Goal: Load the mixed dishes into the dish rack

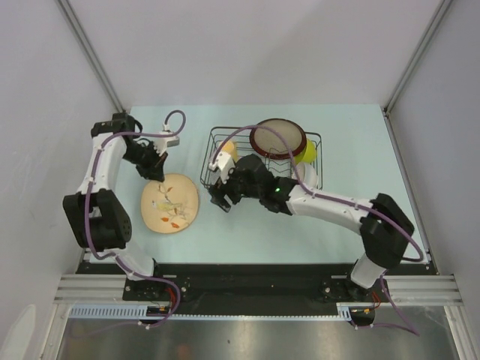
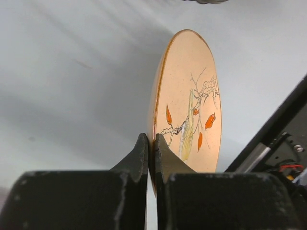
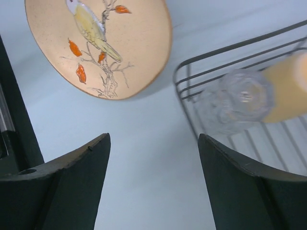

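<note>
The beige floral plate (image 1: 171,202) is left of the black wire dish rack (image 1: 319,161). My left gripper (image 1: 154,171) is shut on its far rim; in the left wrist view the plate (image 2: 189,110) stands at a slant between the fingertips (image 2: 142,149). My right gripper (image 1: 221,199) is open and empty above the table by the rack's front-left corner. The rack holds the dark-red-rimmed dish (image 1: 278,139), the yellow mug (image 1: 229,152) and the lime green bowl (image 1: 306,152). The right wrist view shows the plate (image 3: 100,43), the rack's wire (image 3: 192,72), the clear glass (image 3: 240,98) and the mug (image 3: 288,91). The saucer is out of view.
The pale blue table (image 1: 262,232) ends at grey walls on the left, far and right sides. My right arm (image 1: 330,202) lies across the rack's front edge. A black rail (image 1: 255,277) runs along the near edge.
</note>
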{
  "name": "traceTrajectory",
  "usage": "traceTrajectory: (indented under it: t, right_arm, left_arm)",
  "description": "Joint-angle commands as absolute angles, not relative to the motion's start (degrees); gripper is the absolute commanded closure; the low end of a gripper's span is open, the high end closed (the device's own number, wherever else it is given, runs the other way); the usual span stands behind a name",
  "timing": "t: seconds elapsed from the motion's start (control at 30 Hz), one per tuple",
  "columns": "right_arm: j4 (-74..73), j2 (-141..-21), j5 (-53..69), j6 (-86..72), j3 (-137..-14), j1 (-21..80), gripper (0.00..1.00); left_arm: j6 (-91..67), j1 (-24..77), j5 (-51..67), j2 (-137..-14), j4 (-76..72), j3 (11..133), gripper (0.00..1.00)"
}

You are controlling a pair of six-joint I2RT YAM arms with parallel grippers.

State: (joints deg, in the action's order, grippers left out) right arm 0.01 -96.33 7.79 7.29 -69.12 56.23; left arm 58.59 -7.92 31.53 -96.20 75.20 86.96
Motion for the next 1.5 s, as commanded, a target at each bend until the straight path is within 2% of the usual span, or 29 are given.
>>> traceTrajectory:
  t: [0.0,0.27,0.43,0.67,0.8,1.0,1.27,1.47]
  right_arm:
    - [-2.4,-86.6,5.7,5.7,-70.1,52.2,0.21]
    - [-3.3,-77.0,5.8,1.3,-69.7,44.6,0.23]
    - [-5.0,-73.8,5.6,1.2,-69.3,41.5,0.24]
    - [-6.2,-71.3,4.0,0.6,-67.1,39.7,0.24]
    - [-6.2,-68.2,0.1,-1.1,-65.8,37.8,0.26]
    - [-5.1,-60.5,-6.9,-5.1,-64.2,30.5,0.21]
    - [-7.3,-51.8,-7.6,-8.9,-63.0,23.4,0.21]
    - [-9.3,-49.5,-6.7,-10.1,-60.6,21.4,0.21]
  left_arm:
    - [59.1,-8.4,29.1,-89.3,83.8,93.4,1.00]
    - [55.7,-0.5,26.8,-85.5,80.2,98.9,1.00]
    - [52.9,7.5,26.9,-87.9,83.8,111.1,1.00]
    - [51.5,10.5,26.9,-89.7,83.6,122.5,1.00]
    - [49.5,13.2,26.5,-90.1,78.5,122.6,1.00]
    - [49.0,22.1,19.6,-90.3,67.5,115.7,1.00]
    - [46.0,26.1,19.8,-98.7,61.4,124.9,1.00]
    - [46.8,30.3,17.4,-101.0,56.3,126.4,1.00]
